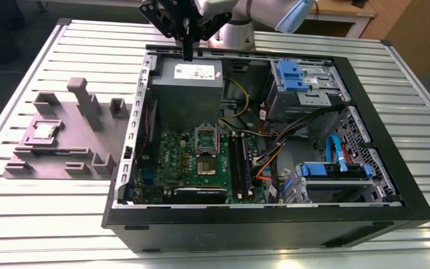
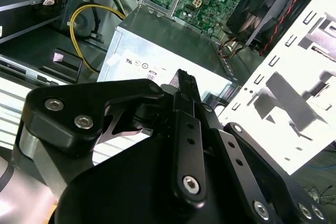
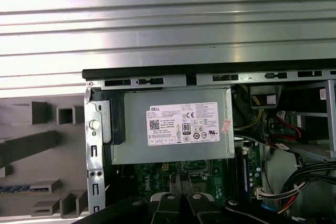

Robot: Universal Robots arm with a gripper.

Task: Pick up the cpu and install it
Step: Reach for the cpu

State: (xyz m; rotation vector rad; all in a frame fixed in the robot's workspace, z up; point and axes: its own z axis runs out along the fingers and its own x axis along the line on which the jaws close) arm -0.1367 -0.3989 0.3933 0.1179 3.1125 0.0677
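Black linkage arms crowd the foreground in both wrist views, and they run out to the gripper (image 2: 186, 80), whose two slim fingers lie pressed together with nothing between them. In the exterior view the gripper (image 1: 188, 54) hangs point-down over the rear edge of the computer case (image 1: 275, 224), its tip just above the grey power-supply box (image 1: 187, 89) and touching nothing that I can make out. The first wrist view looks past the closed fingertips (image 3: 181, 180) onto that same box and a strip of green motherboard (image 1: 177, 154) beyond it. The case lies on its side with the open face up, probably so the board can be reached from above. On the board, the socket (image 1: 206, 163) looks bare, with its metal frame apparently swung open beside it, ready to receive a chip. The cpu (image 1: 45, 130) is well away from the gripper, toward the exterior view's left. It lies flat with its metal top up in a recess of the grey moulded holder (image 1: 65, 159) on the slatted table (image 1: 51, 202), a seat that likely keeps it square and easy to grasp. By this layout, the pick-up has not yet been made.
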